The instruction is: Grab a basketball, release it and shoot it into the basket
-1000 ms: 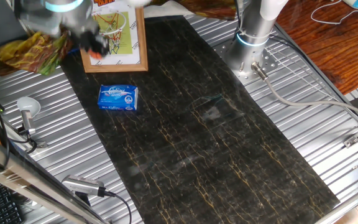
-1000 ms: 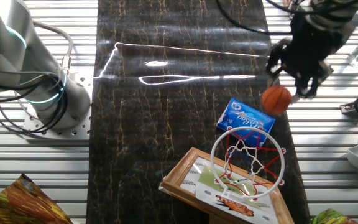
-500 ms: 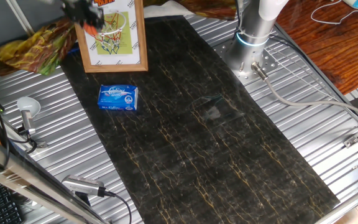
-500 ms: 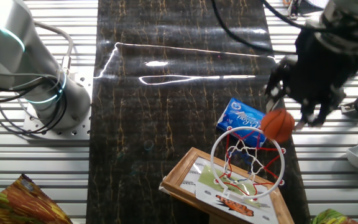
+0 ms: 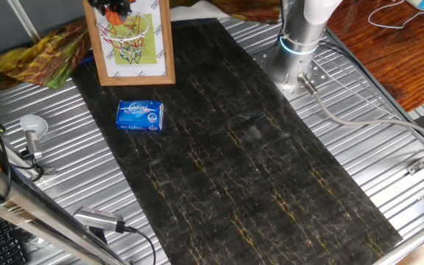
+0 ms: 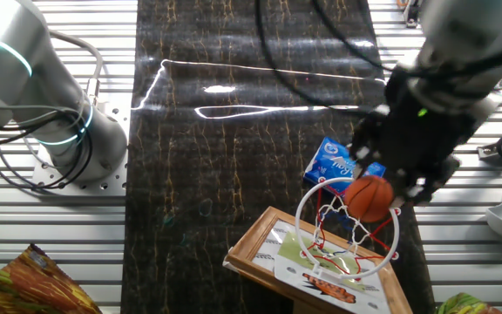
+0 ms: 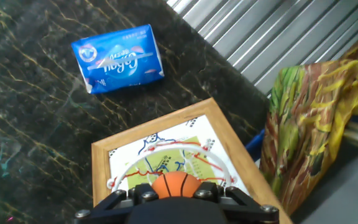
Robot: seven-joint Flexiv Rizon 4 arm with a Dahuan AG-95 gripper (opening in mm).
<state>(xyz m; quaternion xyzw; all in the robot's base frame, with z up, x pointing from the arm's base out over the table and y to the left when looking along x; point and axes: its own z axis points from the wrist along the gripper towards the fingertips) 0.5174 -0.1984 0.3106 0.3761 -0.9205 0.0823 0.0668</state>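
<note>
The ball sits at the gripper, its lower half hidden by the black finger housing at the bottom edge of the hand view. In the other fixed view the ball hangs directly under the dark gripper and above the opening of the hoop. The fingers are still pinching the ball.

The hand view shows the ball lined up over the hoop, with the white and yellow-green panel of the backboard behind it. The other fixed view shows the white net hanging below the rim and the height of the ball over it. In the one fixed view the gripper is a dark blur at the top edge over the backboard; the ball can be made out there.

The ball is round and has no long axis; its dark seams run as curved lines across the face.

Beyond the backboard, the blue packet lies flat on the dark counter, apart from the wooden frame.
</note>
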